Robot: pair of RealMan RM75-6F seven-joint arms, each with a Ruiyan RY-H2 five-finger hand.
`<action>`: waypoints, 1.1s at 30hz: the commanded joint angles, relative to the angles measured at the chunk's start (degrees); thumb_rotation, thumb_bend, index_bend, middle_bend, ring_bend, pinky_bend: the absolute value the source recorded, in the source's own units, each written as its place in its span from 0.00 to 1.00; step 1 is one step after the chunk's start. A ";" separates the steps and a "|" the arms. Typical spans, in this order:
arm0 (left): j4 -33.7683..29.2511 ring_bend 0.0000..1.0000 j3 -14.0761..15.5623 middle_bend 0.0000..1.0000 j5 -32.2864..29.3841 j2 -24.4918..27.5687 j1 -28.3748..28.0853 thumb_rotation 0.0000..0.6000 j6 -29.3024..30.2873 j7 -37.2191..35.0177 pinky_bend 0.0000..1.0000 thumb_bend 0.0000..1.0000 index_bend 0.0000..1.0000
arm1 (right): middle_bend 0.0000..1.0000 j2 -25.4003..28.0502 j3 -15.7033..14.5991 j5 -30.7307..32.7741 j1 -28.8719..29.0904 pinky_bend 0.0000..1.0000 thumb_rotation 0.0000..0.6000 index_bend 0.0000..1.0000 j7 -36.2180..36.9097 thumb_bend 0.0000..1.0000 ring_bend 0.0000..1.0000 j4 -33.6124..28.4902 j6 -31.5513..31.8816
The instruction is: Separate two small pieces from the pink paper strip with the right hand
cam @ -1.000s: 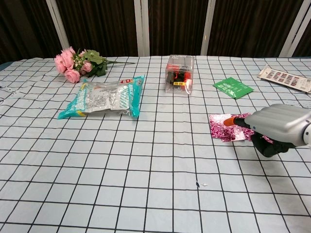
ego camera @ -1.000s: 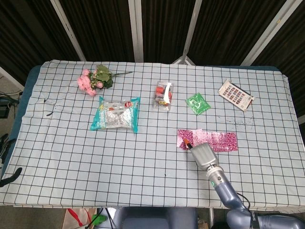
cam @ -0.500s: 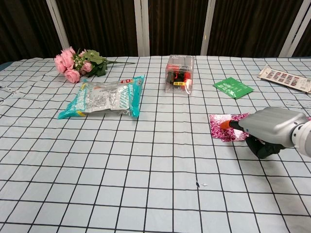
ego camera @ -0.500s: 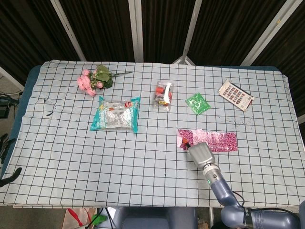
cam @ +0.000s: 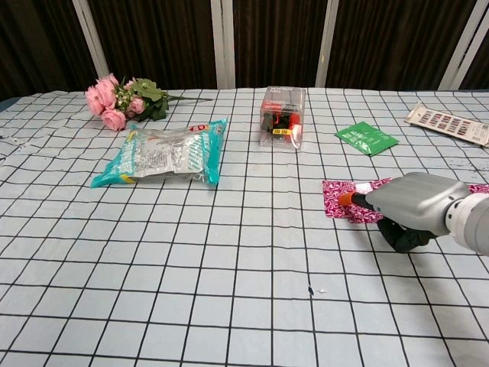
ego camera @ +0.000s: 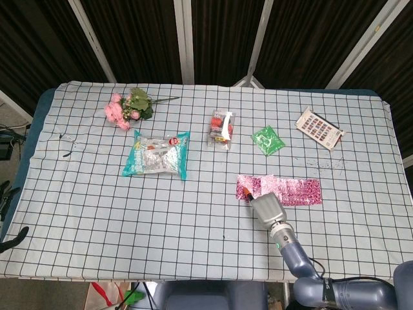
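Pink paper strip: in separate pieces, the left one sliding away from the rest; both separations outstanding. My right hand: fingertip touching strip's left end, grip unclear; cannot tell

Right robot hand sits low in the lower right of the head view, grey back facing up, forearm running down toward the bottom edge. In the chest view the same robot hand lies at the right edge, orange-tipped finger extended leftward, dark thumb curled beneath. Whether it grips anything is unclear. Left hand partly visible at the far left edge of the head view.
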 commanded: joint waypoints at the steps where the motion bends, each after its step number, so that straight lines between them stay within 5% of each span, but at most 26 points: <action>1: -0.03 0.00 0.04 0.00 0.11 0.04 0.01 1.00 0.03 -0.04 0.09 0.38 0.14 | 0.84 -0.52 -0.19 0.27 0.58 0.54 1.00 0.11 -0.47 0.84 0.82 -0.32 0.27; 22: 0.44 0.00 -0.13 0.00 -0.20 0.76 -0.03 1.00 -0.13 -1.85 0.09 0.38 0.14 | 0.84 -6.75 -0.70 5.04 6.40 0.54 1.00 0.11 -6.65 0.85 0.82 -2.54 4.80; 33: 0.36 0.00 -0.20 0.00 -0.52 0.54 -0.05 1.00 -0.08 -1.09 0.09 0.38 0.14 | 0.84 -0.45 0.74 3.77 5.09 0.54 1.00 0.11 -1.93 0.85 0.82 -6.63 8.95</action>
